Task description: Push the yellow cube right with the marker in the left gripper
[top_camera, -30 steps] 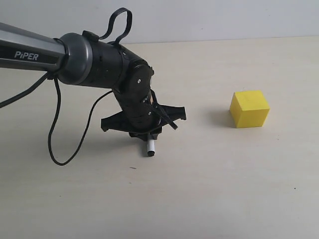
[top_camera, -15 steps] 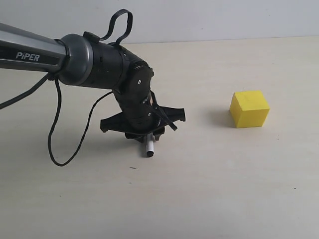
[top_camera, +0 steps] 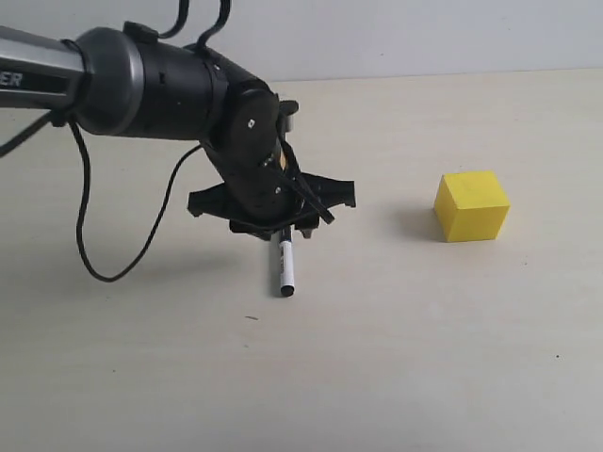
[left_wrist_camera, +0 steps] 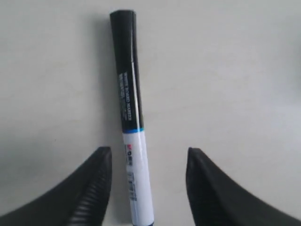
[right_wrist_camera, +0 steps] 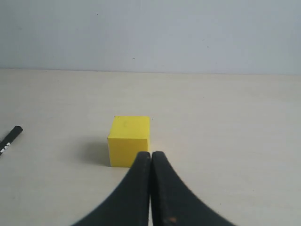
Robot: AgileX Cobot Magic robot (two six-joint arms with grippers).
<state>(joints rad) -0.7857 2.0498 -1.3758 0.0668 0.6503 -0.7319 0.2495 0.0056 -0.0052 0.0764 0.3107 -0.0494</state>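
Observation:
The marker (top_camera: 285,266) lies flat on the table, and its back end runs under my left gripper (top_camera: 273,224). In the left wrist view the marker (left_wrist_camera: 129,94) lies between the fingers, close to one finger (left_wrist_camera: 96,179) and well apart from the other. My left gripper (left_wrist_camera: 148,162) stands open and grips nothing. The yellow cube (top_camera: 471,205) sits on the table far to the right of the marker, touching nothing. In the right wrist view my right gripper (right_wrist_camera: 151,157) is shut and empty, well away from the yellow cube (right_wrist_camera: 129,140). The marker's cap (right_wrist_camera: 10,139) shows at that view's edge.
A black cable (top_camera: 113,245) loops down from the left arm onto the beige table (top_camera: 424,358). A pale wall (top_camera: 424,33) runs behind the table's far edge. The right gripper does not show in the exterior view.
My left gripper has risen. Much more of the marker now shows below it on the table. The cube has not moved.

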